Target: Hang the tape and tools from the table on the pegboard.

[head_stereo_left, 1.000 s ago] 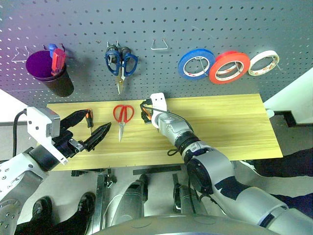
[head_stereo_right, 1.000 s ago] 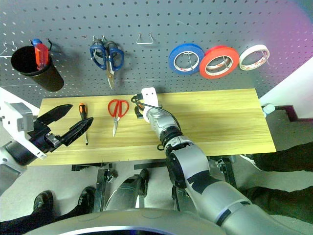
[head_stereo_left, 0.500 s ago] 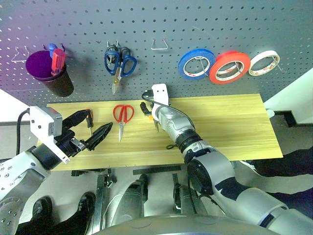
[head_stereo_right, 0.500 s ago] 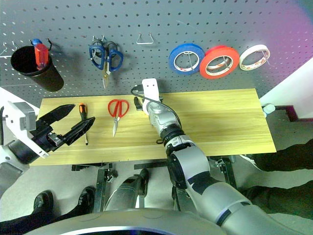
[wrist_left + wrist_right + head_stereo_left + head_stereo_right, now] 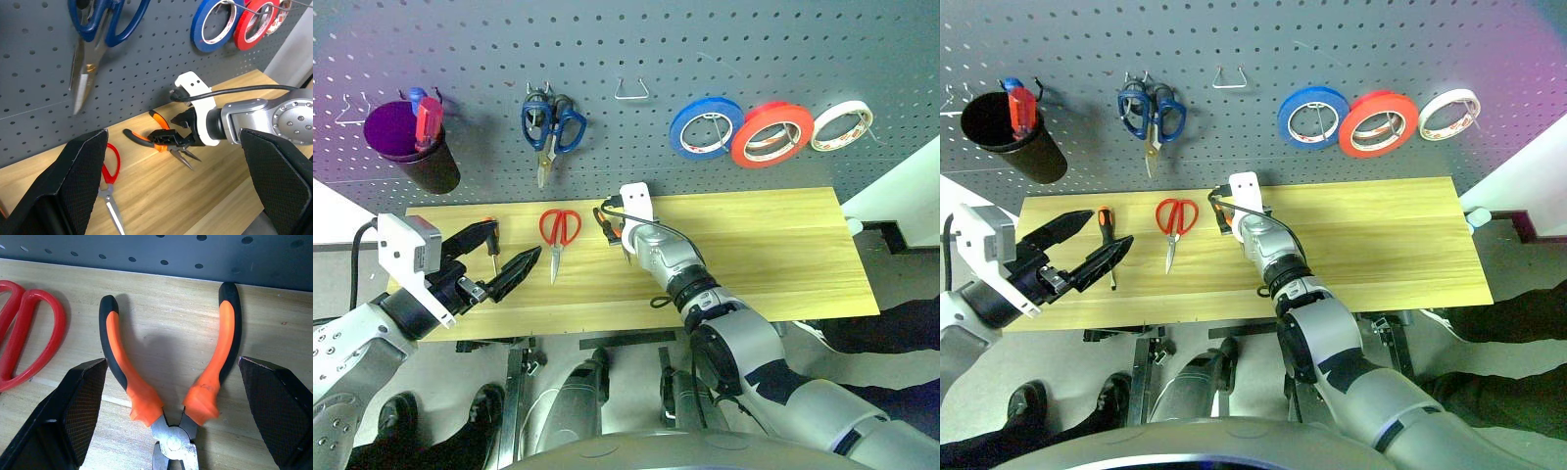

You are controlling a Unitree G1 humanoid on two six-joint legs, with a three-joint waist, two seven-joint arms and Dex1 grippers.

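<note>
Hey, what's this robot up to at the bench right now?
It is hanging tools on the pegboard. The red-orange tape already hangs there between a blue roll and a cream roll. The right pincer is open, straddling the orange-handled pliers lying on the table, not yet gripping. The left pincer waits open above the screwdriver. The red scissors lie untouched.
</note>
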